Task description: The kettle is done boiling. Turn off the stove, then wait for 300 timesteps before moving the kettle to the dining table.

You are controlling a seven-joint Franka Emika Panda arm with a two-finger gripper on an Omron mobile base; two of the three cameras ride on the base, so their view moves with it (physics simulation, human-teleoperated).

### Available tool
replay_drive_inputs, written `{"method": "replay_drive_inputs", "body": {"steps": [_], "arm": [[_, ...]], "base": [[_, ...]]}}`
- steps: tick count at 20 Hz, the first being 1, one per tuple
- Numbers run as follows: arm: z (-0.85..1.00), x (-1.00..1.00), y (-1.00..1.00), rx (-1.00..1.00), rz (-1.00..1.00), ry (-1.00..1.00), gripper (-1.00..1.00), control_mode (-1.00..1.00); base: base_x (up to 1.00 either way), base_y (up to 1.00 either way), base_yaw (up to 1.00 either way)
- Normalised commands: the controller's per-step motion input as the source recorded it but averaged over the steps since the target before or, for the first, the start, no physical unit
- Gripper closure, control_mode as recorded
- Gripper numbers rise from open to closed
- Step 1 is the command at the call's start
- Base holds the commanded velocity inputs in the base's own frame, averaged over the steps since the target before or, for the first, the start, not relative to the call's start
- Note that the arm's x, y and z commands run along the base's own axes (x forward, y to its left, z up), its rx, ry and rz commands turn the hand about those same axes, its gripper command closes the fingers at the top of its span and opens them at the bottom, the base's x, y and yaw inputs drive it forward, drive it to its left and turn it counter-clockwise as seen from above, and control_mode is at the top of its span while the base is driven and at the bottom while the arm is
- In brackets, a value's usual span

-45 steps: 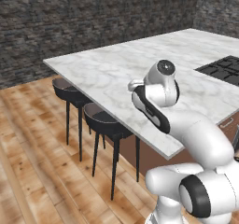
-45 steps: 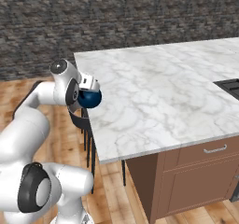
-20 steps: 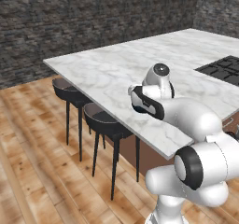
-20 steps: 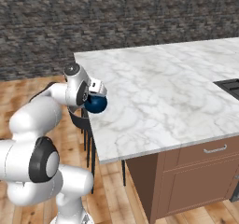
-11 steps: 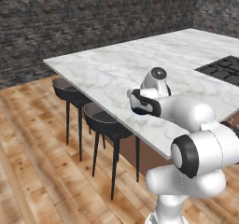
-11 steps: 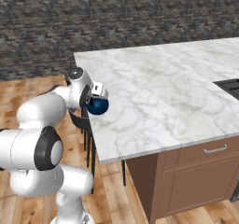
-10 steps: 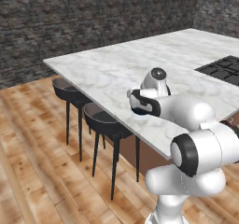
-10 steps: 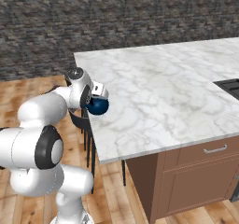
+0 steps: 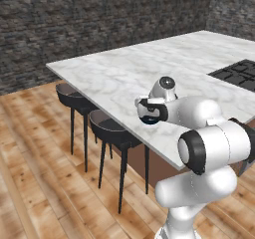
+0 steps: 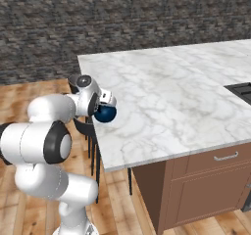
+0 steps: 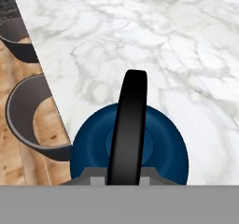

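One kettle (image 10: pixel 105 113) hangs pinched by its handle in the hand (image 10: pixel 100 106), over the dining table's (image 10: pixel 186 97) edge above two stools (image 9: pixel 112 131).

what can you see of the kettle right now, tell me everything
The kettle is a small, round, glossy dark blue pot with a black arched handle running over its top. It sits upright, and the gripper is shut on the handle from above. It hangs at the near edge of the white marble dining table, with a dark bar stool beside and below it. Whether its base touches the slab cannot be told.
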Motion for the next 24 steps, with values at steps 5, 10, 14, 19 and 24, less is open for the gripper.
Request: {"method": "replay_drive_inputs", "body": {"steps": [5, 10, 14, 19, 24], "arm": [[-0.19, 0.21, -0.02, 0.0, 0.0, 0.0, 1.0, -1.0], [-0.19, 0.2, -0.04, 0.0, 0.0, 0.0, 1.0, -1.0], [-0.19, 0.2, -0.07, 0.0, 0.0, 0.0, 1.0, -1.0], [-0.18, 0.18, -0.07, 0.0, 0.0, 0.0, 1.0, -1.0], [-0.17, 0.18, -0.04, 0.0, 0.0, 0.0, 1.0, -1.0]], "base": [[0.0, 0.0, 0.0], [0.0, 0.0, 0.0], [0.0, 0.0, 0.0], [0.0, 0.0, 0.0], [0.0, 0.0, 0.0]]}}
